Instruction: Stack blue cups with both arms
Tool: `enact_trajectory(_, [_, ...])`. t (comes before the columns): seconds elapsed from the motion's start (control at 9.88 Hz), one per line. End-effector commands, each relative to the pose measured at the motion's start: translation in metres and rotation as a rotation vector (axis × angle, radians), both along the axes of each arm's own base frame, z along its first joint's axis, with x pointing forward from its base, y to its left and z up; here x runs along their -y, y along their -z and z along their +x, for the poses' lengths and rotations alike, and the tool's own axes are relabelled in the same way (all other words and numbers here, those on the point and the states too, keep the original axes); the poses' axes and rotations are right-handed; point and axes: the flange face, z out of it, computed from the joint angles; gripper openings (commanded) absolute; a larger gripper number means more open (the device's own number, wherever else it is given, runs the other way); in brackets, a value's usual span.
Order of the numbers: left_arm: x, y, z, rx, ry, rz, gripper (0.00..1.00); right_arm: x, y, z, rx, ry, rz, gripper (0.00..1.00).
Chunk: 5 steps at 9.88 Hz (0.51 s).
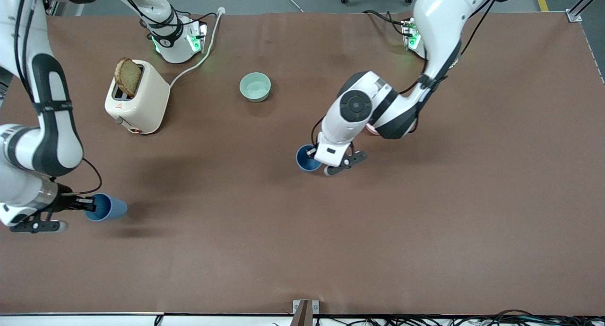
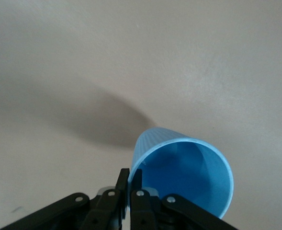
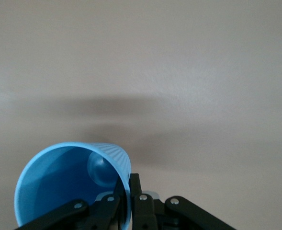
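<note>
My right gripper [image 1: 90, 204] is shut on the rim of one blue cup [image 1: 108, 207] and holds it tilted above the table at the right arm's end. In the right wrist view the gripper [image 3: 129, 186] pinches this cup's [image 3: 66, 184] wall, one finger inside and one outside. My left gripper [image 1: 315, 153] is shut on the rim of the other blue cup [image 1: 306, 158], mouth up, over the table's middle. In the left wrist view the gripper [image 2: 130, 181] pinches that cup's [image 2: 186, 175] rim.
A cream toaster [image 1: 139, 99] with a slice of bread [image 1: 127, 76] stands near the right arm's base, its white cable trailing off. A pale green bowl [image 1: 255, 87] sits mid-table near the bases. A pink bowl [image 1: 372, 129] is mostly hidden under the left arm.
</note>
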Motion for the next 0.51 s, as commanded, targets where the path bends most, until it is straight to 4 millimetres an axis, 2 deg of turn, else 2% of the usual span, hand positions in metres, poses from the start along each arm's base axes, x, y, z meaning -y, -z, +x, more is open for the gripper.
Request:
enact_trajectory(0.0, [0.016, 0.038, 0.005, 0.014, -0.012, 0.055, 0.00, -0.069, -0.075, -0.014, 0.027, 0.119, 0.035, 0.01])
enact_trajectory(0.1, [0.018, 0.044, 0.007, 0.033, -0.014, 0.047, 0.00, -0.107, -0.089, -0.015, 0.040, 0.167, 0.045, 0.01])
enact_trajectory(0.2, [0.018, 0.047, 0.007, 0.038, -0.015, 0.041, 0.05, -0.146, -0.097, -0.017, 0.044, 0.208, 0.056, 0.01])
enact_trajectory(0.3, [0.017, 0.045, 0.009, 0.046, -0.008, 0.044, 0.56, -0.192, -0.101, -0.021, 0.045, 0.247, 0.066, 0.01])
enact_trajectory(0.41, [0.015, 0.036, 0.011, 0.080, 0.020, 0.067, 1.00, -0.239, -0.106, -0.028, 0.046, 0.268, 0.075, 0.01])
